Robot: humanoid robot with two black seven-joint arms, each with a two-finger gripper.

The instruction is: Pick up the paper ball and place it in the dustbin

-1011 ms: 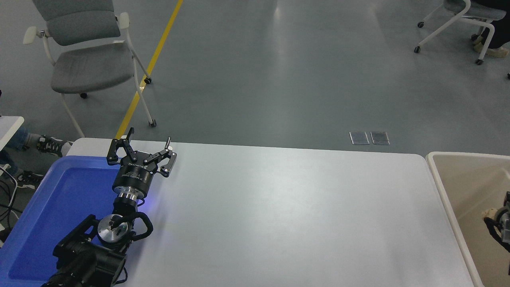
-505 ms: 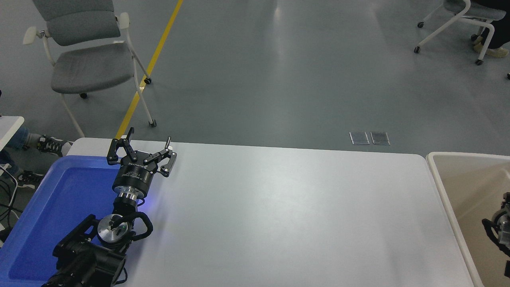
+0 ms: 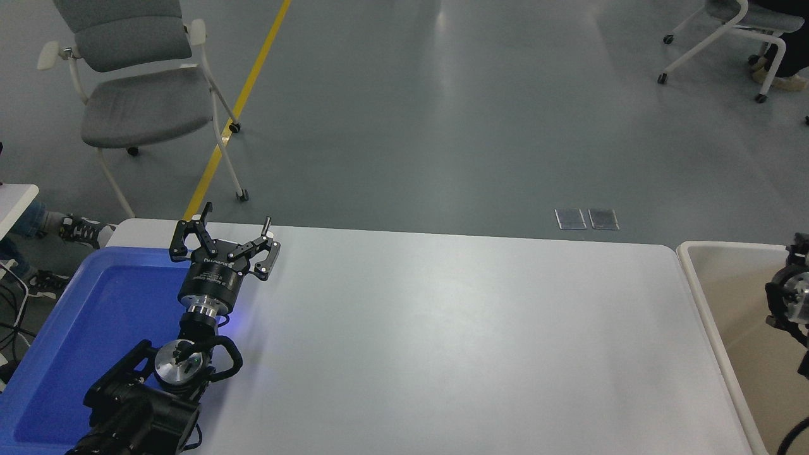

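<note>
The dustbin point(image 3: 700, 297) is a cream-beige bin with a pale rounded rim at the table's right end, cut off by the picture's edge. The paper ball does not show anywhere in view. Only a black and silver wrist part of my right arm point(image 3: 790, 294) shows at the right edge, above the bin's inside. Its gripper is outside the picture. My left gripper point(image 3: 238, 213) is parked at the lower left with its fingers spread open and empty, beside the blue tray.
A bright blue shallow tray point(image 3: 95, 316) lies at the table's left end under my left arm. The white table point(image 3: 442, 341) spans the middle. Grey chairs point(image 3: 139, 95) stand on the floor beyond, and a person's shoes point(image 3: 79, 229) show at the left.
The right arm's wrist has moved up the right edge, away from the camera, over the dustbin. The left arm has not moved.
</note>
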